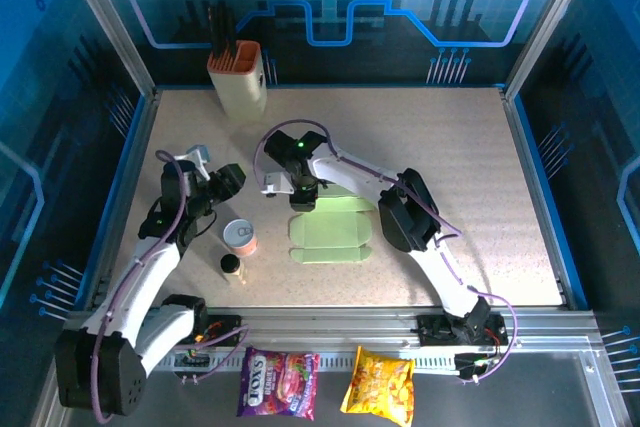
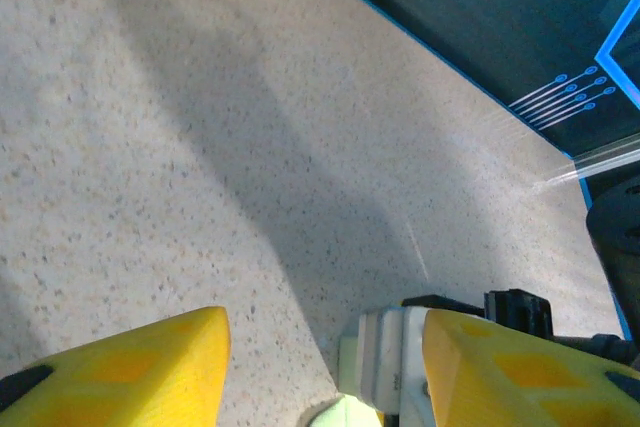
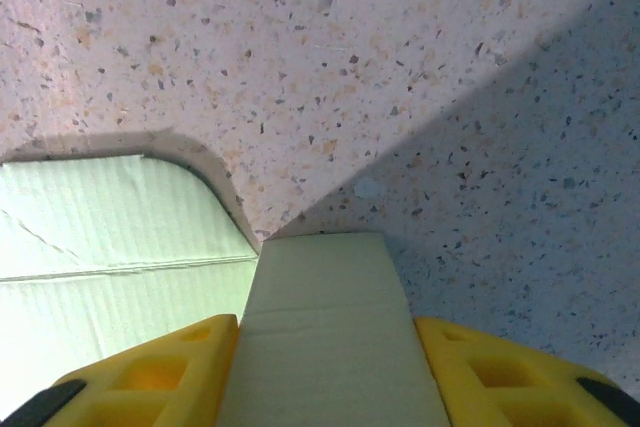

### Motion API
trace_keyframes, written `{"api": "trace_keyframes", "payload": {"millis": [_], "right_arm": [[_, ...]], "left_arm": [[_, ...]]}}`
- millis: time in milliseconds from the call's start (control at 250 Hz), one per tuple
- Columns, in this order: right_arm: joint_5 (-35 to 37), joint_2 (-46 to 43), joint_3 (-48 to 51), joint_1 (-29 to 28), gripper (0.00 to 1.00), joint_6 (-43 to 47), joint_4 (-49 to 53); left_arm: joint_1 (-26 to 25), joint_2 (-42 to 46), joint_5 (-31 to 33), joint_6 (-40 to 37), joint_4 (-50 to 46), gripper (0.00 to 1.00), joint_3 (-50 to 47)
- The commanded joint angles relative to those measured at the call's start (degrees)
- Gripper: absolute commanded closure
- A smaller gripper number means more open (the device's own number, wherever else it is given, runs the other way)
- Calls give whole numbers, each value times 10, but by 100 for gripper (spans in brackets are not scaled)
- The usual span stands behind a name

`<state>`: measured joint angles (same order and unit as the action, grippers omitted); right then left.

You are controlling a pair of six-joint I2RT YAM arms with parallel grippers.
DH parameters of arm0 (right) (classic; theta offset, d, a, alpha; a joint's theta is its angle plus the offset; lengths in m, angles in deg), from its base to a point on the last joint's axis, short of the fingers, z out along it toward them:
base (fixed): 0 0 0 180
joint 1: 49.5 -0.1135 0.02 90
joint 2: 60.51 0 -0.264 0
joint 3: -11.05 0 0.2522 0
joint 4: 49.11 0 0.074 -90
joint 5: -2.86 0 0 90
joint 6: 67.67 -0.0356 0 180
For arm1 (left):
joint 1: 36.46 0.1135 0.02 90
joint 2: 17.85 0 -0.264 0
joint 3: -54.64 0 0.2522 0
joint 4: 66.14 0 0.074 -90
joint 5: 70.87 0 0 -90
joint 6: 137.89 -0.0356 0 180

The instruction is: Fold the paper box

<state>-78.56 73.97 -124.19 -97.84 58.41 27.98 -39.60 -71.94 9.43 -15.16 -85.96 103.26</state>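
The paper box (image 1: 335, 230) lay as a flat creased sheet on the table (image 1: 470, 177), at the middle of the top view. The right gripper (image 1: 301, 197) stood at its upper-left edge, clamped on one pale green flap, which ran between the yellow fingers (image 3: 150, 372) at the bottom of the right wrist view. The left gripper (image 1: 232, 179) hung just left of the sheet, its fingers apart over bare table and holding nothing.

To fold well, the right gripper would likely have to keep a firm clamp and swing the flap over along its crease rather than drag it sideways, since the thin sheet looked free to slide; the left gripper could pin the main panel.

At the upper left a utensil holder (image 1: 240, 82) held dark utensils (image 1: 222, 32) standing upright; lower left of the sheet a small can (image 1: 240, 237) and a small bottle (image 1: 231, 267) stood closed, their contents not to be told.
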Motion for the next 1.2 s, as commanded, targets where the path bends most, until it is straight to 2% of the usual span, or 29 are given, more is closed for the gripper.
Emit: {"api": "trace_keyframes", "payload": {"millis": [0, 212, 284, 400, 591, 775, 919, 1007, 1071, 1199], "right_arm": [[-7, 16, -23, -5, 59, -2, 32], [-52, -32, -41, -1, 38, -17, 35], [-74, -55, -39, 3, 34, -24, 36], [-109, -93, -28, 15, 30, -42, 34], [-176, -170, 38, 51, 30, -100, -12], [-220, -266, 167, 99, 38, -224, -121], [-231, -306, 241, 144, 60, -343, -149], [-239, -323, 287, 171, 70, -395, -161], [-237, -338, 326, 188, 73, -419, -178], [-244, -354, 381, 210, 75, -444, -206]], "left_arm": [[4, -12, -53, 1, -40, 44, 36], [3, -42, -77, -18, -69, 42, 69], [3, -53, -88, -17, -72, 41, 79], [2, -71, -105, -13, -73, 41, 91], [-22, -107, -110, -14, -76, 43, 111], [-80, -162, -105, -9, -71, 44, 136], [-121, -214, -101, -1, -66, 47, 156], [-139, -248, -102, 5, -60, 49, 165], [-150, -270, -104, 5, -61, 51, 176], [-169, -306, -96, -1, -69, 54, 198]]}}
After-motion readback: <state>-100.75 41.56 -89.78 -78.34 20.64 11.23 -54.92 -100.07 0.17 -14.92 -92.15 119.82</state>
